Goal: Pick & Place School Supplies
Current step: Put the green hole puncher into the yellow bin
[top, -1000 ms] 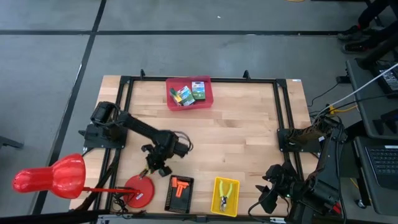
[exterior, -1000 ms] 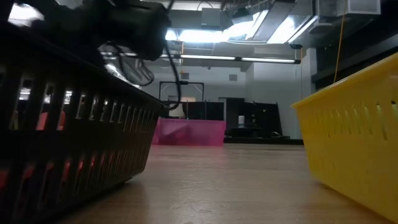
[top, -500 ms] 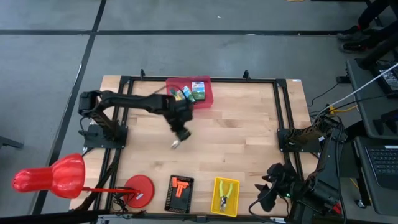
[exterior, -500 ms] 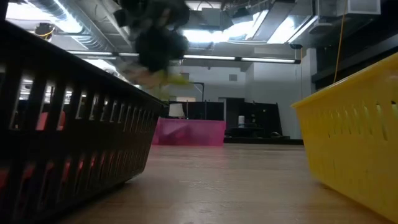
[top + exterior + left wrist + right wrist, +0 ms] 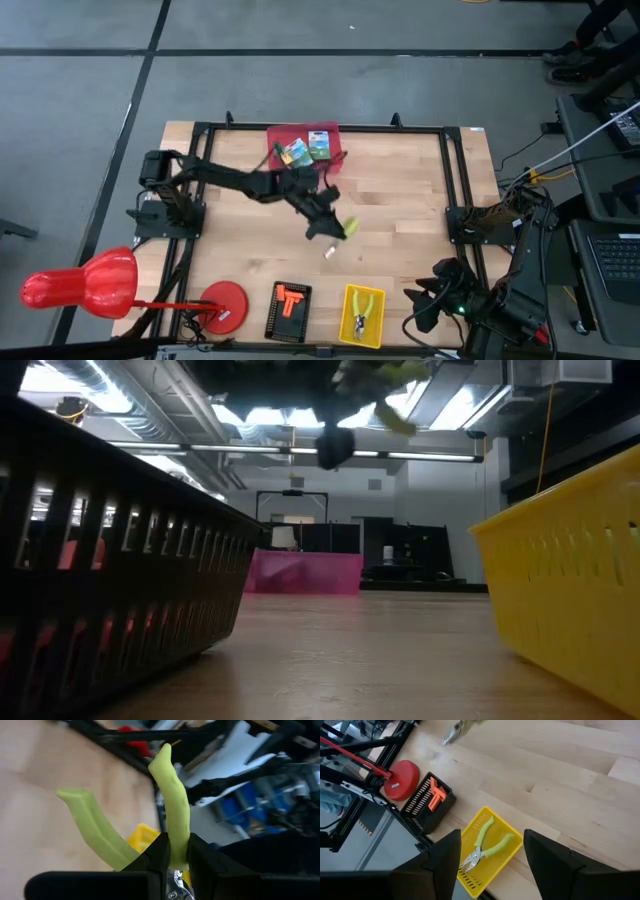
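My left jaws are shut tight on green-handled pliers, carrying them over the table. The crayon boxes wait in the pink bin. Next, I think, I drop the pliers in the yellow bin. My right jaws wait, half open.

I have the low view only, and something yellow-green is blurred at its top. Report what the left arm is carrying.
Observer: The left end effector is shut on one handle of yellow-green-handled pliers, as the left wrist view shows.
Operator: Give me its place over the table.
Observer: From above, it hangs over the table's middle, between the pink bin and the yellow basket.
Operator: Now locate the crayon boxes.
Observer: Two crayon boxes lie in the pink bin at the far edge. The right end effector waits open off the near right corner.
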Controlling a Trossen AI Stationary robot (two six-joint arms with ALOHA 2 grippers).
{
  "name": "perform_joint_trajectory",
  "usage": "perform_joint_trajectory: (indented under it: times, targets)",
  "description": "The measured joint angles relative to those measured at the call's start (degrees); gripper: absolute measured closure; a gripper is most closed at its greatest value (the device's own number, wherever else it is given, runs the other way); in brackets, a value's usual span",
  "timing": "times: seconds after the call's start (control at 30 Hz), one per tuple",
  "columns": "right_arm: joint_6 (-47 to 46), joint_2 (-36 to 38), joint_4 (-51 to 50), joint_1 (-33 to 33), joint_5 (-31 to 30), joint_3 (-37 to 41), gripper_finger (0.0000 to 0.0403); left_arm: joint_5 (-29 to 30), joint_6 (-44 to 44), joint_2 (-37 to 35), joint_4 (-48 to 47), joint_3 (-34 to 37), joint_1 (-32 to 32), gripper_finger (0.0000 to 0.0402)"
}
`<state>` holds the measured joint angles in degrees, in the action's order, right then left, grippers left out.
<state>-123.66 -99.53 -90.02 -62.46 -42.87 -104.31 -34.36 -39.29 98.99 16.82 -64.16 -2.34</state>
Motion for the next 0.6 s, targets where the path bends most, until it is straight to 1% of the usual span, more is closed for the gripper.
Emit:
perform_joint_trajectory:
  times: [0.1, 0.2, 0.27, 0.43, 0.6]
  targets:
    - [0.0, 0.0, 0.0, -0.3, 0.0, 0.0, 0.0184, 0.6, -3.4, 3.5, 9.6, 0.1, 3.5, 0.0355]
    - [0.7, 0.0, 0.0, -0.5, 0.1, 0.0, 0.0184, 3.2, -7.0, 7.7, 19.0, 0.1, 6.8, 0.0354]
    - [1.7, 0.0, 0.0, -0.4, 0.2, 0.0, 0.0184, 5.3, -9.2, 10.5, 22.9, 0.0, 8.9, 0.0354]
    - [3.3, 0.0, 0.0, -0.7, 0.2, 0.0, 0.0184, 10.0, -13.1, 16.9, 25.3, -3.3, 13.5, 0.0354]
    - [4.6, 0.0, 0.0, -0.8, 0.2, 0.0, 0.0184, 13.4, -14.0, 21.3, 24.9, -9.7, 17.3, 0.0354]
